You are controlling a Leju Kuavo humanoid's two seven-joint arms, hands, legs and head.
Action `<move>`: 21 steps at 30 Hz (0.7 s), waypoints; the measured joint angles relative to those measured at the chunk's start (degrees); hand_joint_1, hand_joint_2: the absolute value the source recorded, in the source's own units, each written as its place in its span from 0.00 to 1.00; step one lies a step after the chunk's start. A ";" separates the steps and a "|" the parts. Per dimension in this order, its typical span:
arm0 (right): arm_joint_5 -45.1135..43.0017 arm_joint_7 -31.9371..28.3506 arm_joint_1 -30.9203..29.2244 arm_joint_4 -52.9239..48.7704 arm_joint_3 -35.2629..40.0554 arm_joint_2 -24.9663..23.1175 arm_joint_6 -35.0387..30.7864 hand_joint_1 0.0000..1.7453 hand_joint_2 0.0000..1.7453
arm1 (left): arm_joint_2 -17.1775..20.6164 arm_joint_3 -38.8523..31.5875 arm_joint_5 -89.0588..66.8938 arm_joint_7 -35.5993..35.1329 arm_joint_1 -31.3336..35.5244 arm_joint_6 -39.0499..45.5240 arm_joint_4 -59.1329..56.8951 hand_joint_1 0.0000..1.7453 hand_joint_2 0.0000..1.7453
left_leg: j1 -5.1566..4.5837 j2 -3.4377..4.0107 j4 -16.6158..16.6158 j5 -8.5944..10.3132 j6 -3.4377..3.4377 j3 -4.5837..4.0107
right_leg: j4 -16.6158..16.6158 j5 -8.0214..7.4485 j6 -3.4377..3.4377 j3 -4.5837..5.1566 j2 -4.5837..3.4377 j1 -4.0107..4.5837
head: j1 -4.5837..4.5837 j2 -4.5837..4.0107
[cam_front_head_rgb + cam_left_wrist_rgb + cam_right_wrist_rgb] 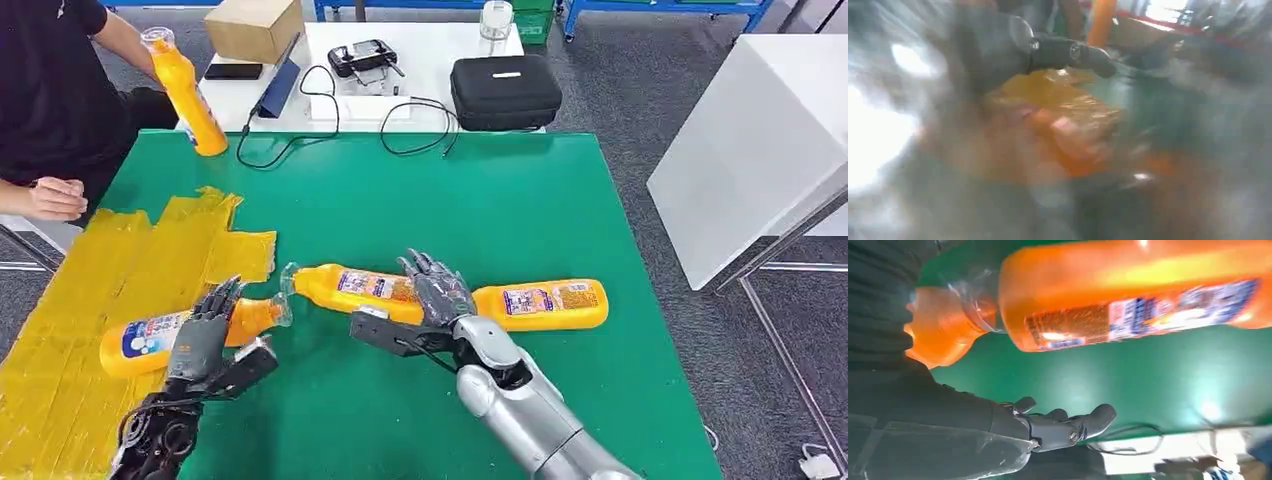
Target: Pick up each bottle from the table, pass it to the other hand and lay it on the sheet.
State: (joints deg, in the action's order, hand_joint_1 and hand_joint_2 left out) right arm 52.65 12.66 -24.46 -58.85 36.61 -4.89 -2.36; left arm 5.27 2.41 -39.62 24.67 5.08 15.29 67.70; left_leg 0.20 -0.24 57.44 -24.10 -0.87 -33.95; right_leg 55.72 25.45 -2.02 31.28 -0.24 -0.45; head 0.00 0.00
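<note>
Now you can see three orange bottles lying on the green table (520, 200). One bottle (150, 340) lies on its side, partly on the yellow sheet (90, 300), with its neck end over the green top. Your left hand (200, 335) hovers over it with fingers spread; it does not grip. The middle bottle (350, 287) lies just past your right hand (437, 288), cap pointing at the sheet. That hand has its fingers apart and holds nothing. A third bottle (545, 305) lies right beside it. At the far edge, a person (50, 90) stands a fourth bottle (188, 95) upright near a cardboard box.
</note>
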 measured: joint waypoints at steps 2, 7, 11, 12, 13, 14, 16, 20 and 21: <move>0.44 -0.20 -0.78 2.26 -0.79 -0.40 -0.09 0.00 1.00 | -1.21 -1.32 6.87 1.98 -0.90 -3.99 4.78 0.00 0.00 | -0.02 -0.04 0.01 0.00 0.00 -0.04 | 0.00 -0.01 -0.01 0.00 0.01 -0.01 | -0.02 0.00; 0.74 -0.26 -1.59 4.84 -1.60 -0.87 -0.13 0.00 1.00 | -2.65 -3.15 7.91 2.13 -2.12 -5.49 10.59 0.00 0.00 | -0.03 -0.04 0.01 0.00 0.00 -0.09 | -0.01 -0.01 -0.02 0.07 0.01 -0.01 | 0.00 0.00; 0.79 -0.29 -1.83 5.91 -1.99 -1.14 -0.13 0.00 1.00 | -3.28 -3.70 9.33 2.68 -2.70 -6.33 12.62 0.00 0.00 | -0.01 -0.02 0.00 0.00 0.00 -0.10 | 0.00 -0.01 -0.01 0.10 0.00 0.00 | 0.00 0.00; 0.81 -0.31 -1.91 6.22 -2.12 -1.27 -0.11 0.00 1.00 | -3.59 -4.07 11.63 3.53 -2.89 -7.95 13.17 0.00 0.00 | -0.01 -0.01 0.00 0.00 0.00 -0.10 | 0.00 -0.01 -0.01 0.11 0.00 0.00 | 0.00 0.00; 0.83 -0.39 -2.05 6.65 -2.27 -1.42 -0.09 0.00 1.00 | -4.00 -4.42 14.33 4.22 -3.12 -9.85 14.01 0.00 0.00 | -0.01 0.00 0.00 0.00 0.00 -0.11 | 0.00 -0.01 -0.02 0.11 0.00 0.01 | 0.00 0.00; 0.83 -0.57 -2.28 7.22 -2.34 -1.57 -0.09 0.00 1.00 | -4.44 -4.77 16.57 4.51 -3.39 -11.23 15.04 0.00 0.00 | -0.01 0.00 0.00 0.00 0.00 -0.11 | 0.00 -0.01 -0.02 0.12 0.00 0.01 | 0.00 0.00; 0.81 -1.12 -2.91 8.82 -2.47 -1.99 -0.09 0.00 1.00 | -5.60 -5.21 20.37 4.73 -3.96 -13.56 17.59 0.00 0.00 | -0.01 -0.02 0.00 0.00 0.00 -0.12 | 0.00 -0.01 -0.02 0.11 0.00 0.00 | 0.00 0.00; 0.18 -2.23 -4.50 11.88 -2.98 -3.17 -0.28 0.00 1.00 | -7.24 -5.43 22.07 4.73 -4.86 -14.85 22.03 0.00 0.00 | -0.02 -0.02 0.01 0.00 0.00 -0.14 | 0.00 -0.01 -0.02 0.13 0.00 -0.01 | 0.00 0.00; -0.24 -2.58 -4.95 12.79 -3.13 -3.56 -0.31 0.00 1.00 | -7.55 -5.43 22.25 4.73 -4.94 -14.96 22.81 0.00 0.00 | -0.02 -0.02 0.01 0.00 0.00 -0.14 | 0.00 -0.01 -0.02 0.13 0.00 -0.01 | 0.00 0.00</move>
State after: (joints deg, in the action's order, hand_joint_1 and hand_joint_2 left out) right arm 52.42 10.08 -29.41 -46.06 33.49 -8.46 -2.67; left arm -2.27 -3.02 -17.38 29.40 0.14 0.33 90.51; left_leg 0.19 -0.26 57.44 -24.10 -0.88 -34.08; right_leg 55.72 25.44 -2.04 31.40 -0.24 -0.45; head 0.00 0.00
